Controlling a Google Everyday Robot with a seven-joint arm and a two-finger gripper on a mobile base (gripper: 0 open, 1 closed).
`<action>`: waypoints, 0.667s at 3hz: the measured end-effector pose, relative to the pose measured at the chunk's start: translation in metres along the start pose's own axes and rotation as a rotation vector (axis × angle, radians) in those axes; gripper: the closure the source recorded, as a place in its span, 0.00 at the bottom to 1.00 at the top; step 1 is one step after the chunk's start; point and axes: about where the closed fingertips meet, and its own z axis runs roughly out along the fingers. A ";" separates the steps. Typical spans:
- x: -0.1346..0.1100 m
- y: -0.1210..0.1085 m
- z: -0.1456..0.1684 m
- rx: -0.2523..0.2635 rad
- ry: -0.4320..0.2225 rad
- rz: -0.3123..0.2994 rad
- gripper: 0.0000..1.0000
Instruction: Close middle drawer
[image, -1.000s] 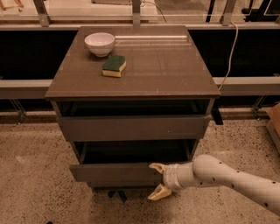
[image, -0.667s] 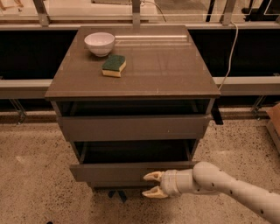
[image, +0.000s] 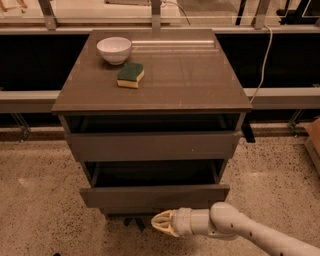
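Observation:
The grey-brown cabinet has its middle drawer pulled out, with its dark inside showing above the flat front panel. The topmost drawer above it stands out a little as well. The lowest drawer front is mostly hidden under the middle one. My gripper, cream-tipped on a white arm, comes in from the lower right. It sits just below and in front of the middle drawer's front panel, near its centre, pointing left.
A white bowl and a green-and-yellow sponge lie on the cabinet top at the back left. A cable hangs at the right. A cardboard box is at the right edge. Speckled floor surrounds the cabinet.
My gripper has moved left and down along the middle drawer's front, from its right part towards the centre. The drawer has not visibly moved.

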 end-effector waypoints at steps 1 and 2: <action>0.000 0.000 0.002 0.001 -0.010 -0.002 1.00; -0.001 0.000 0.014 0.019 -0.082 -0.012 1.00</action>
